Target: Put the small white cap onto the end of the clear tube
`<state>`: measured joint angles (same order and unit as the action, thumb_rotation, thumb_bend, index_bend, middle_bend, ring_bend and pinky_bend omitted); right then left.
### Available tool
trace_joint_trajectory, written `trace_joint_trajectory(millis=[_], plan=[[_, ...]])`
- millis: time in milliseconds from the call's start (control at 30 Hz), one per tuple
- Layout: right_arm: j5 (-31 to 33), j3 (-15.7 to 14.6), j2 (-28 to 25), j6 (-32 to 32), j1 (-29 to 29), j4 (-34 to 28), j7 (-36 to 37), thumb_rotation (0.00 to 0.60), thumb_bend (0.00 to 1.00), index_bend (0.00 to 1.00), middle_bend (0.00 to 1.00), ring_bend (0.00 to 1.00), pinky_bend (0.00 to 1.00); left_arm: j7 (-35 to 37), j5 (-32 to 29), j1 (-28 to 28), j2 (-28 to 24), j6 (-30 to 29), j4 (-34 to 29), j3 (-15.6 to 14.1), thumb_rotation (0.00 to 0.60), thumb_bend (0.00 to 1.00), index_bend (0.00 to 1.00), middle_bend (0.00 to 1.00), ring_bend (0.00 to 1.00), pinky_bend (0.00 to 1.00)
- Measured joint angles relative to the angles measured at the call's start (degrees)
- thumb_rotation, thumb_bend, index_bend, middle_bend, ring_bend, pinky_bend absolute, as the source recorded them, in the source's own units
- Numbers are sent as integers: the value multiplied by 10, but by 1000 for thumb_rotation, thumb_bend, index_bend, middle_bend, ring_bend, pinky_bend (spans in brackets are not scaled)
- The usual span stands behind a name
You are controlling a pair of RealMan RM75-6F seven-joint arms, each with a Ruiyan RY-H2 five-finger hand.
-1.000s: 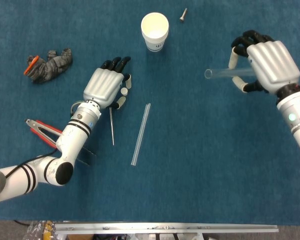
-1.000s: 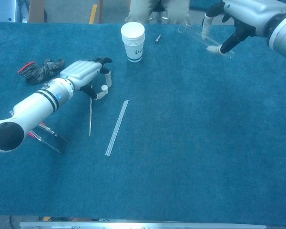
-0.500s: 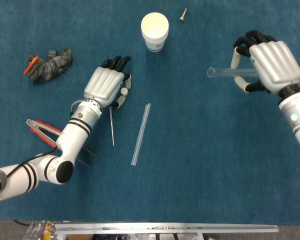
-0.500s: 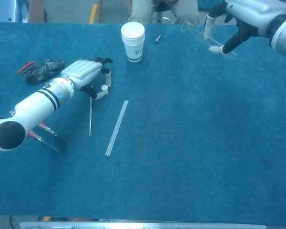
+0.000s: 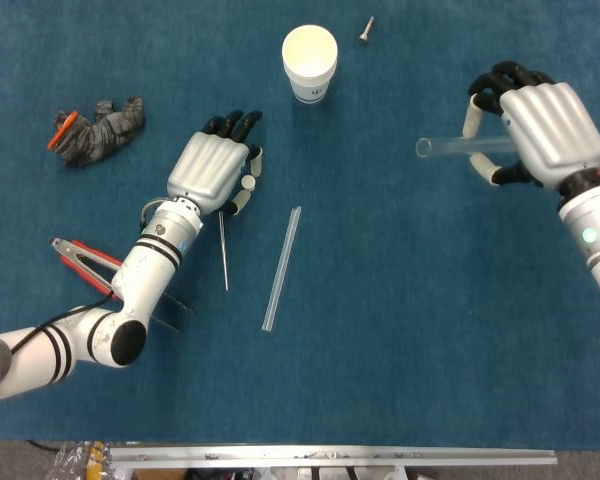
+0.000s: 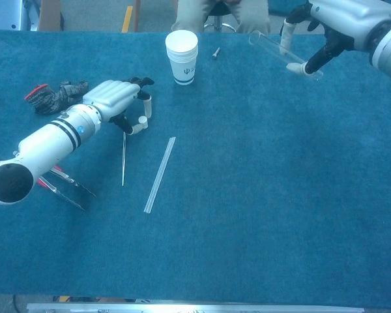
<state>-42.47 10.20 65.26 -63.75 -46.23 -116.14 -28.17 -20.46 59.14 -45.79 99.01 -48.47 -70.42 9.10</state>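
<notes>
The small white cap (image 5: 248, 183) lies on the table at the left hand's (image 5: 212, 170) fingertips, between thumb and fingers; I cannot tell whether it is pinched yet. Well apart on the far right, the right hand (image 5: 540, 130) grips the clear tube (image 5: 455, 147) in the air, its long axis left-right and its open end pointing left toward the cap. A thin clear rod (image 5: 281, 267) and a paper cup (image 5: 310, 62) lie between them.

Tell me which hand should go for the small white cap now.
Left, probably. The left hand already sits over the small white cap, while the right hand is busy holding the clear tube aloft.
</notes>
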Motion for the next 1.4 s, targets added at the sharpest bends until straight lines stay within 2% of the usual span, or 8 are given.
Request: trace_joint_trajectory(millis=[633,867,1100,1400], plan=[[2,-3,4,1,1,2,-3,600,286,639,299,147,232,8,8,0,3,-3,11,0,600,323,498,106,0,18],[-1,-4,5,4,2,2,0,600,286,640,299,147,231,23,12,6,-21,-7,-17,3,600,323,501,117,0,18],[11,-6,29,29,-3,23,11,600,286,640,299,147,231,48,9,28,-102,-21,-100,13,600,323,501,117,0,18],[25,2,88,52,-29,59,17,600,286,640,299,147,231,83,-3,73,-263,-52,-251,27,600,323,501,118,0,18]])
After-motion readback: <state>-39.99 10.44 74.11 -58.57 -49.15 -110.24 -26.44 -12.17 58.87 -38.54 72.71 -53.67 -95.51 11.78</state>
